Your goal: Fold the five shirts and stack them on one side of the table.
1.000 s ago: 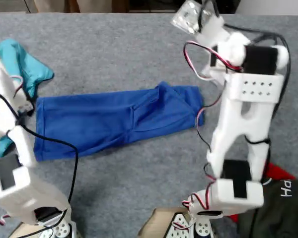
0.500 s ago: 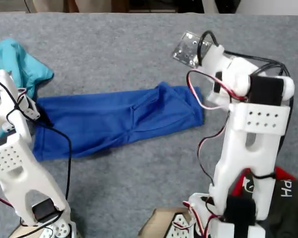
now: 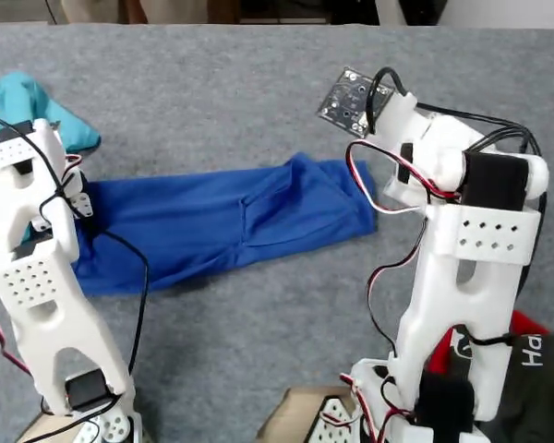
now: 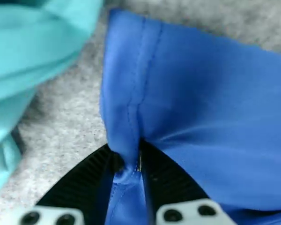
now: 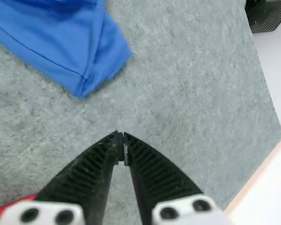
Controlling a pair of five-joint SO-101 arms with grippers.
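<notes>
Left wrist view: left gripper (image 4: 129,164) fingers pinch the blue shirt (image 4: 201,108) hem; right wrist view: right gripper (image 5: 122,145) fingers clenched empty above the surface (image 5: 192,93)

I log one item of print: white lettering (image 3: 533,352) on the dark garment (image 3: 522,401) at the lower right of the high view. It reads upright, ends short of the frame edge, and is only partly legible.

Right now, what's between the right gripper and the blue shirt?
Only bare grey table cover. In the right wrist view the right gripper, jaws shut, sits apart from the blue shirt with nothing else in that stretch.
</notes>
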